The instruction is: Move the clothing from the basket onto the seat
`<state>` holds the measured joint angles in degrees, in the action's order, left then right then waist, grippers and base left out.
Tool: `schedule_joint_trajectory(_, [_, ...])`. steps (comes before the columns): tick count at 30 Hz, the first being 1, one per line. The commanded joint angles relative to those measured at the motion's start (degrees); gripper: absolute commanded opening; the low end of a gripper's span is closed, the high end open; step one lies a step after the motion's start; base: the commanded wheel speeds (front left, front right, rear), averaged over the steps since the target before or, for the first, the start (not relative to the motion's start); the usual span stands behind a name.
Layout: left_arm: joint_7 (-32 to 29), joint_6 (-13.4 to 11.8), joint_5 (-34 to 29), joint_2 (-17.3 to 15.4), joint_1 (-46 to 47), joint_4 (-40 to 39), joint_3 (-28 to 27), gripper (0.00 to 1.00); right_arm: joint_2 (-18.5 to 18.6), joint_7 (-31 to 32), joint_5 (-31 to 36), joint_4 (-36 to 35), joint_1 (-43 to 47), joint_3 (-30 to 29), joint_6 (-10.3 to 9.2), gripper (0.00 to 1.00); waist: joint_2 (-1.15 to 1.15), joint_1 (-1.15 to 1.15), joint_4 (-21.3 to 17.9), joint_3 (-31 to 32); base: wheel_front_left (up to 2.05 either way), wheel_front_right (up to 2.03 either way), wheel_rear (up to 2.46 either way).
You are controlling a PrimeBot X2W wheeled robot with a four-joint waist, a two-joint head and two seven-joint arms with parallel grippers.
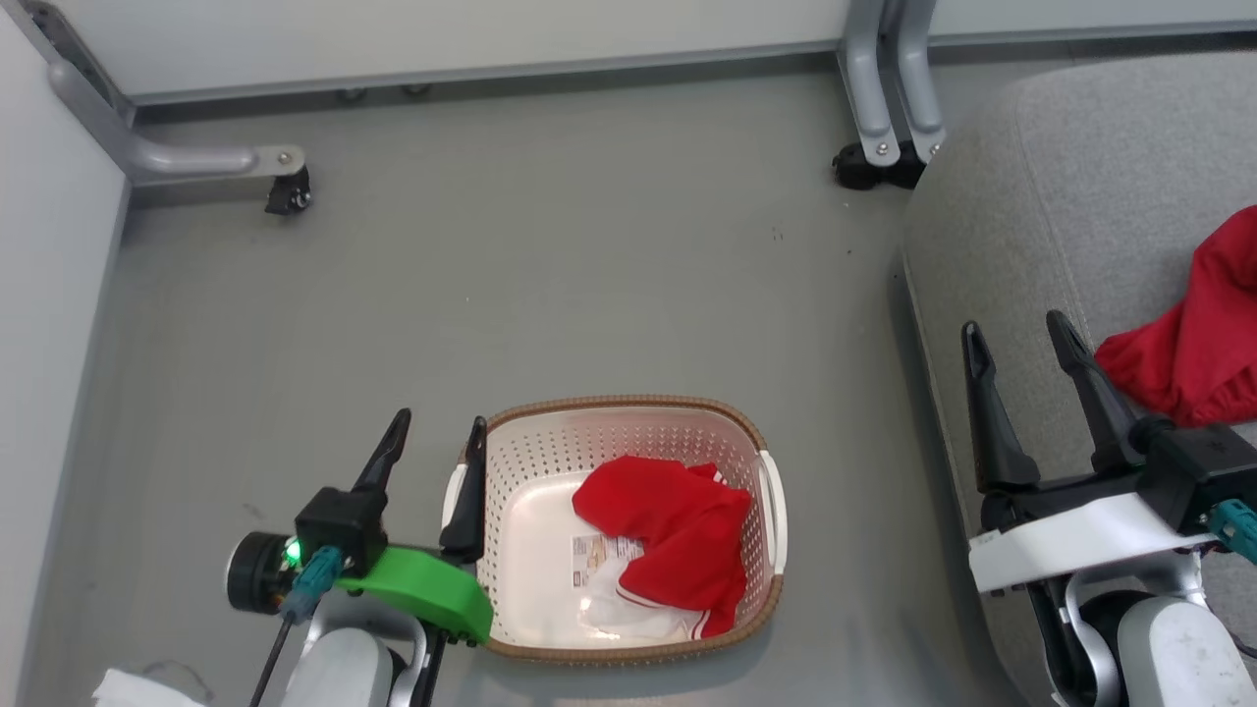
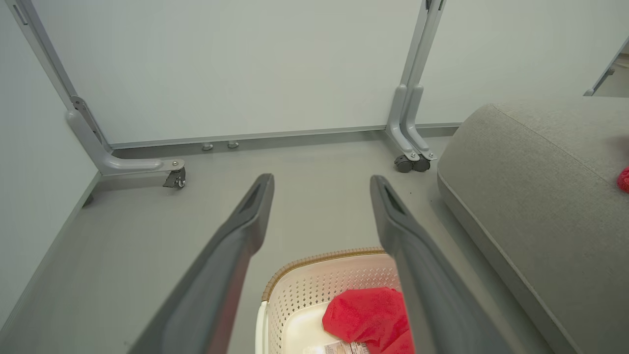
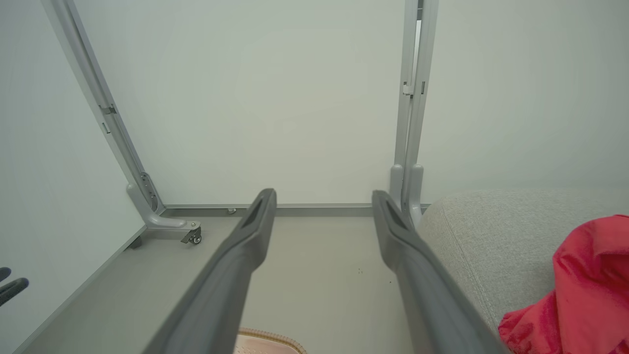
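Left gripper (image 1: 439,422) and right gripper (image 1: 1013,326) both spread wide, holding nothing. One red garment (image 1: 678,530) lies in the basket (image 1: 628,403); another (image 1: 1198,334) rests on the seat (image 1: 1061,196). Reaching in, the left gripper might catch the rim and shove the basket.

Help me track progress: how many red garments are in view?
2. The first garment lies in the basket; the second garment lies on the seat, cut off by the head view's right edge. More may be hidden beyond it.

Garment (image 1: 678,530) in basket (image 1: 628,404), second garment (image 1: 1198,344) on seat (image 1: 1031,196).
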<state>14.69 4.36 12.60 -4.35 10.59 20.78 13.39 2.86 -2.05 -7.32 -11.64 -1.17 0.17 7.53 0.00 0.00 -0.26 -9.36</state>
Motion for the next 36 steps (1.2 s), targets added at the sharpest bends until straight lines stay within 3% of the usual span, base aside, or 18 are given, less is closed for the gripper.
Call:
schedule_joint_trajectory(1, [-0.1, 0.5, 0.2, 0.3, 2.5, 1.1, 1.1, 1.0, 0.1, -0.1, 0.3, -0.7, -1.4, -0.1, -0.08, 1.0, 0.0, 0.0, -2.0, -5.8, 0.0, 0.0, 0.0])
schedule_joint_trajectory(12, [-1.1, 2.6, 1.4, 1.3, 15.9, 12.1, 12.8, 1.0, 0.0, -2.4, -0.7, -3.0, -8.8, 0.8, -0.08, 1.0, 0.0, 0.0, -6.5, -19.8, 0.0, 0.0, 0.0])
schedule_joint_trajectory(27, [-4.8, 3.2, 5.3, 1.2, 30.1, 27.5, 29.1, 1.0, 0.0, -8.8, -4.1, -1.3, -15.7, 2.8, -0.08, 1.0, 0.0, 0.0, -13.6, -35.0, 0.0, 0.0, 0.0])
schedule_joint_trajectory(36, [-7.9, 3.2, 10.3, -2.1, 37.5, 35.2, 35.3, 1.0, 0.0, -11.2, -5.5, 0.0, -17.9, 4.6, -0.08, 1.0, 0.0, 0.0, -16.3, -41.4, 0.0, 0.0, 0.0])
